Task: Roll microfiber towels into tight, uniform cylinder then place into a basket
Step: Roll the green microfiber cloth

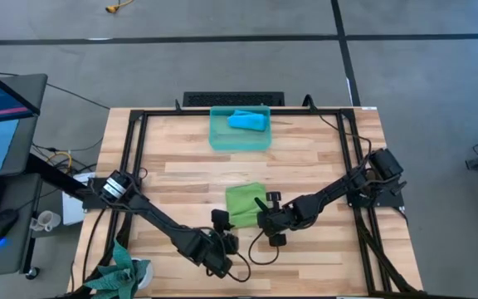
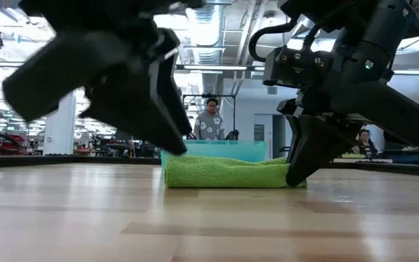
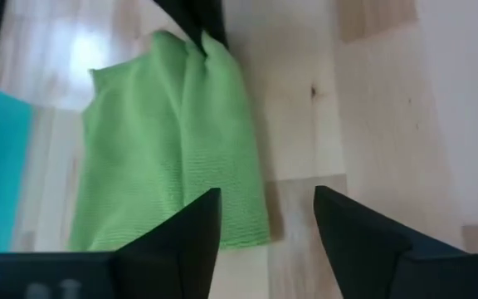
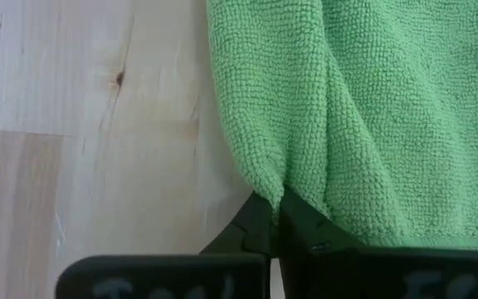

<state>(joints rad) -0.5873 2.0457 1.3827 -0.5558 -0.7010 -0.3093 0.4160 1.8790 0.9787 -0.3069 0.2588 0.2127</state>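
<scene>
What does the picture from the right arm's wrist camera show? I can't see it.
The right gripper is shut, pinching the edge of the lime green towel. The towel lies on the light wooden table.

Light wooden worktop (image 1: 322,158) with a black frame along its edges

A folded lime green towel (image 1: 245,204) lies flat on the planks, a little below the centre of the high view. The translucent teal basket (image 1: 239,139) stands on the worktop at the upper centre of the frame, near the far edge, well apart from the green towel. At the lower left corner a dark teal-green cloth bundle (image 1: 123,274) rests at the worktop's edge.
</scene>
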